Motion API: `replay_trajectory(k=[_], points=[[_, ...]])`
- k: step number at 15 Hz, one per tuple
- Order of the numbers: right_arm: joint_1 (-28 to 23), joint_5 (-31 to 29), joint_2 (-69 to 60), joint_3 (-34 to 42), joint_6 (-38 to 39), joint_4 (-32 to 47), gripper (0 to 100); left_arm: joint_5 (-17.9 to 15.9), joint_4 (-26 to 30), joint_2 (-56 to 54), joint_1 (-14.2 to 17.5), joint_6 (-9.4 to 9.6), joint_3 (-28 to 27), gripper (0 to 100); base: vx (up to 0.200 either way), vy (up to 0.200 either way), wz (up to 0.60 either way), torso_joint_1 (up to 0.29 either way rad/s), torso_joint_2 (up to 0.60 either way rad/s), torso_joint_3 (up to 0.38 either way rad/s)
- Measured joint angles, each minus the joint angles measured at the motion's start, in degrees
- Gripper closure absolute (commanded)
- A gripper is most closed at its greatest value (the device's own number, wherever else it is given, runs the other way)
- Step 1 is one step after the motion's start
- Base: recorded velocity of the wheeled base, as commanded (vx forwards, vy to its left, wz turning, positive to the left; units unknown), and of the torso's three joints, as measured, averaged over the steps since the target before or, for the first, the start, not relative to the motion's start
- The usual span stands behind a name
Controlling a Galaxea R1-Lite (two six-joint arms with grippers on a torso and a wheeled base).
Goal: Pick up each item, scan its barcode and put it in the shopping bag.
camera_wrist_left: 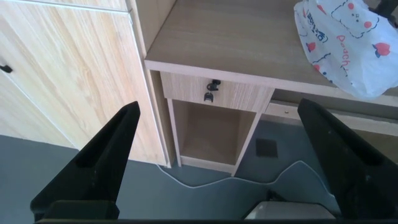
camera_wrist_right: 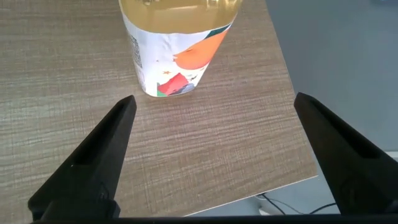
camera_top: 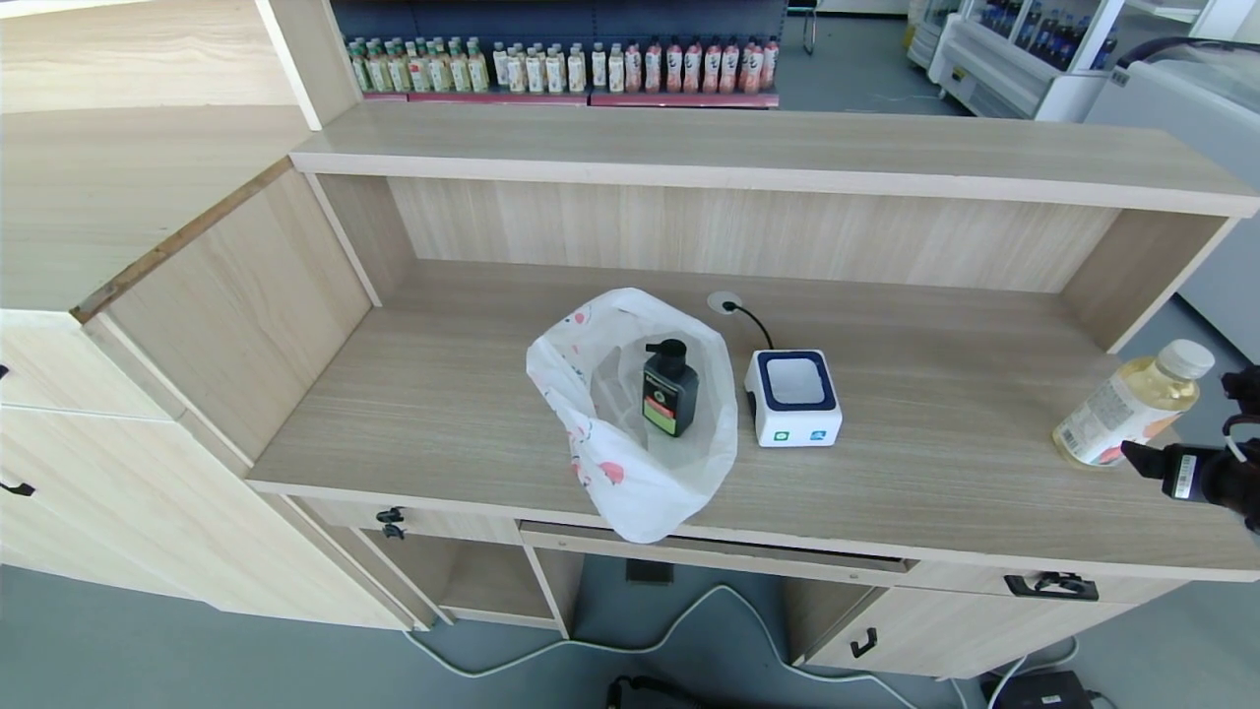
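Note:
A white shopping bag (camera_top: 630, 433) with red prints stands open on the wooden counter (camera_top: 443, 394), holding a black pump bottle (camera_top: 669, 389). Just right of it sits a white barcode scanner (camera_top: 793, 397) with a blue-edged window. A clear bottle of yellow drink (camera_top: 1132, 404) with a white cap stands at the counter's far right; its base (camera_wrist_right: 180, 56) shows in the right wrist view. My right gripper (camera_wrist_right: 217, 162) is open, just short of that bottle, fingers wide on either side. My left gripper (camera_wrist_left: 217, 162) is open, held higher than the counter top, out past its left front, with the bag (camera_wrist_left: 342, 43) off to one side.
A high back ledge (camera_top: 768, 148) and side walls box in the counter. A black cable (camera_top: 753, 320) runs from the scanner to a grommet. Drawers and cabinets (camera_wrist_left: 211, 93) lie under the counter. The bottle stands close to the counter's right edge (camera_wrist_right: 286, 99).

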Motion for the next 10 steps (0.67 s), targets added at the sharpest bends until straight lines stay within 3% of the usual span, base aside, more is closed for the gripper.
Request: replay_trajectory(k=[10], points=[[2.8, -0.1, 4.9, -4.5, 0.4, -2.9, 0, 0.0, 0.0, 0.0, 0.0, 0.01, 0.0, 0, 0.000, 0.000, 0.00, 0.000, 0.00, 0.000]])
